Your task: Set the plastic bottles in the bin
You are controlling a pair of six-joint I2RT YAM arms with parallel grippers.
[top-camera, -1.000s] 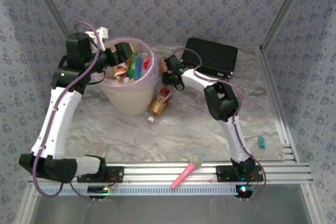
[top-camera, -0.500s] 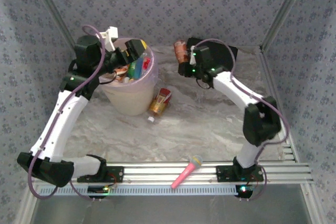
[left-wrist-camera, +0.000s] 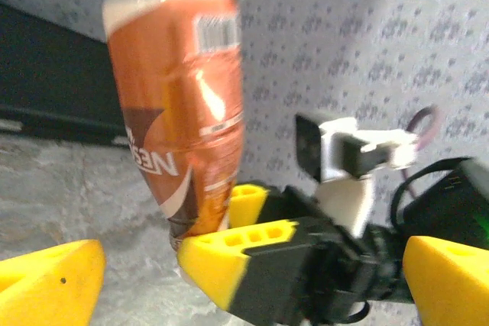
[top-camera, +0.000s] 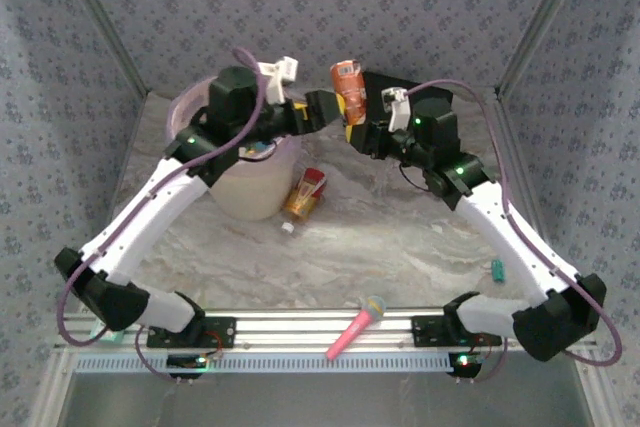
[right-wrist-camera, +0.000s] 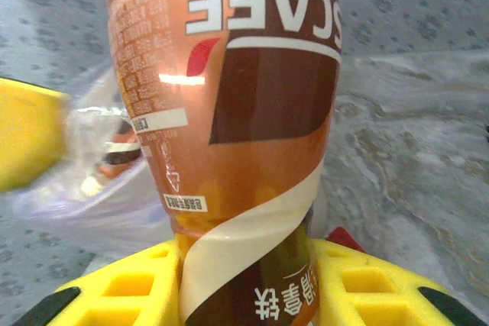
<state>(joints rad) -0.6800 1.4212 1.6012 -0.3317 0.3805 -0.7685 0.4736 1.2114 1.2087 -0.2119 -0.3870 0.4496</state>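
My right gripper [top-camera: 354,133] [right-wrist-camera: 244,299] is shut on the narrow lower end of an orange-brown plastic bottle [top-camera: 345,80] [right-wrist-camera: 229,104] [left-wrist-camera: 179,104], which it holds up in the air with its label upside down. My left gripper [top-camera: 322,107] [left-wrist-camera: 248,292] is open wide just left of that bottle and faces it. One of its yellow fingers [right-wrist-camera: 27,139] shows beside the bottle. The pale-pink bin [top-camera: 250,192] [right-wrist-camera: 92,196] stands below the left arm with bottles inside. Another bottle [top-camera: 305,194] with a red label lies on the table by the bin.
A flat black case [top-camera: 425,89] lies at the back behind the right gripper. A pink toy microphone [top-camera: 355,326] rests on the front rail. A small green object [top-camera: 497,269] lies at the right. Patterned walls close in the table at the back and sides.
My left arm swung right from over the bin toward the held bottle, with its jaws opened wide. My right arm rose and swung its elbow out to the right, keeping the orange-brown bottle gripped near the case.
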